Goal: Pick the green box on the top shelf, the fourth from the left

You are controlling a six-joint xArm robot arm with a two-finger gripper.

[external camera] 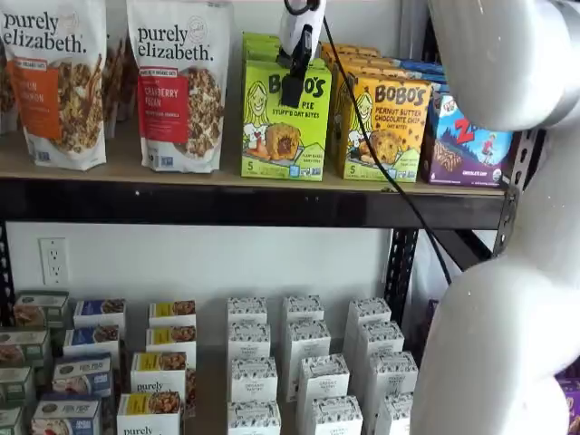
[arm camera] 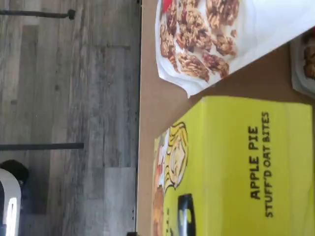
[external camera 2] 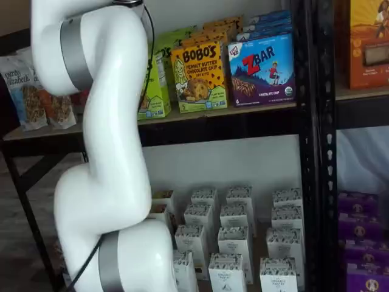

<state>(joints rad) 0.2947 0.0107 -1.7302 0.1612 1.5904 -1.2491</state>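
You're looking at the top shelf (external camera: 227, 186), tan board w/ black front rail, carrying the top row of goods. Standing on it, left to right in a shelf view: two Purely Elizabeth granola bags (external camera: 181, 82), then the green box (external camera: 267, 136) sitting upright at the front edge, the yellow-orange Bobo's box (external camera: 385, 127) just beside it, and the Zbar box (external camera: 467, 140) next along. More cartons are lining up behind the front ones. In the wrist view the green box (arm camera: 246, 167) is sitting on tan board (arm camera: 152, 98), granola bag (arm camera: 206, 39) near it, not touching.
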